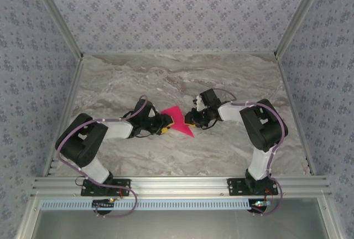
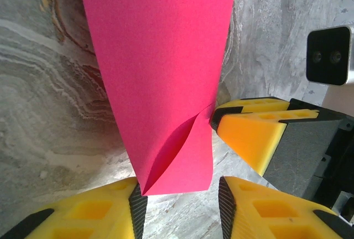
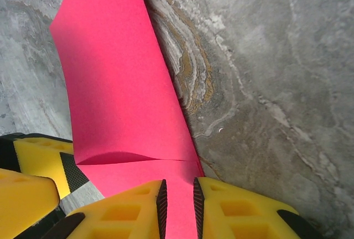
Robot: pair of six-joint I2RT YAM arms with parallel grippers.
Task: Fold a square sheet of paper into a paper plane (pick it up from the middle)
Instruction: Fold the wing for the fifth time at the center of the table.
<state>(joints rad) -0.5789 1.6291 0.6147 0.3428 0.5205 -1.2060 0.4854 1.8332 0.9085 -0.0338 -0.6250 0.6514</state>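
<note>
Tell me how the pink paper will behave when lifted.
Likely floppy: the pink paper already curls at its folded flap. Probably very light, thin as it looks, so a nudge may slide it on the smooth table.

Count:
- 1 pink sheet (image 1: 178,118), a single piece.
- 2 arms: left arm (image 1: 88,139), right arm (image 1: 260,123).
- 2 grippers: left gripper (image 1: 166,124), right gripper (image 1: 191,120), 2 yellow jaws each, so 4 total.
- 1 marble-pattern bench (image 1: 221,78).
- 3 patterned walls (image 1: 177,6): back, left, right.
- 1 aluminium rail (image 1: 177,183) at the near edge, carrying 2 arm bases (image 1: 105,186).
- 1 wrist camera (image 2: 329,56) in the left wrist view, with 2 lenses.
</note>
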